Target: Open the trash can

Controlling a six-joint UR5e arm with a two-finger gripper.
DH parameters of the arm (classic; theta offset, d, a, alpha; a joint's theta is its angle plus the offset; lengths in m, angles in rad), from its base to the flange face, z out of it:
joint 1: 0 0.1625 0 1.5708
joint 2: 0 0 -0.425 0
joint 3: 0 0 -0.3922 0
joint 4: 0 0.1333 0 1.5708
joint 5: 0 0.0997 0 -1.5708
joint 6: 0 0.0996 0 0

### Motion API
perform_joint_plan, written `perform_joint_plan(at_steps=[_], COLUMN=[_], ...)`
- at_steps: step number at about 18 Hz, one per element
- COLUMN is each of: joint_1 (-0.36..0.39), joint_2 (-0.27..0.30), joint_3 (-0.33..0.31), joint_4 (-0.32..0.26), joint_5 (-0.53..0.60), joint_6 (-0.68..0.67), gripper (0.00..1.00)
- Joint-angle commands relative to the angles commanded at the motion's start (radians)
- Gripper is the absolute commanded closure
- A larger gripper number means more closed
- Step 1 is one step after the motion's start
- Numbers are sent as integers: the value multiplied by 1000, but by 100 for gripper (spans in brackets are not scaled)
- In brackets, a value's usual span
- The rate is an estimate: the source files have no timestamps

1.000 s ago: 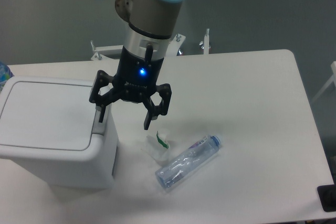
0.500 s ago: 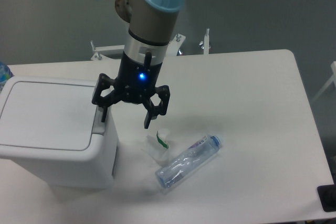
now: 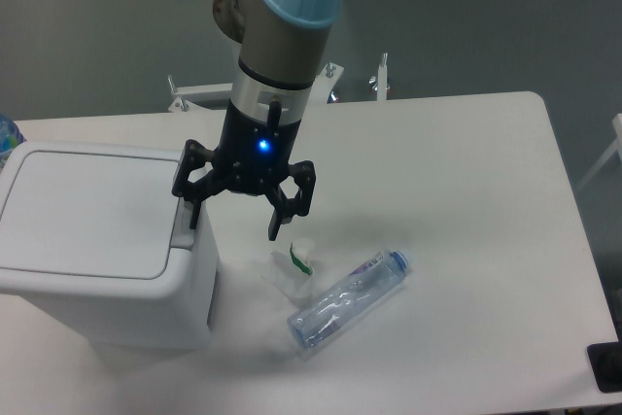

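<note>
The trash can (image 3: pixel 102 245), at the table's left edge, looks rigid, light and smooth, best worked at its grey tab (image 3: pixel 184 236), where the empty gripper (image 3: pixel 236 223) hangs, fingers spread wide

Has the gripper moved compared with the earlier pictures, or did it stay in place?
Yes. The gripper shifted slightly downward, toward the trash can, and its left finger is over the grey push-button tab.
</note>
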Motion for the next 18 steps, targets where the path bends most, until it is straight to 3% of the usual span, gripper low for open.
perform_joint_plan(at_steps=[18], joint_1=[0], joint_2=[-5], joint_3=[-2], joint_4=[-2], joint_5=[32], joint_6=[-9], gripper=[0])
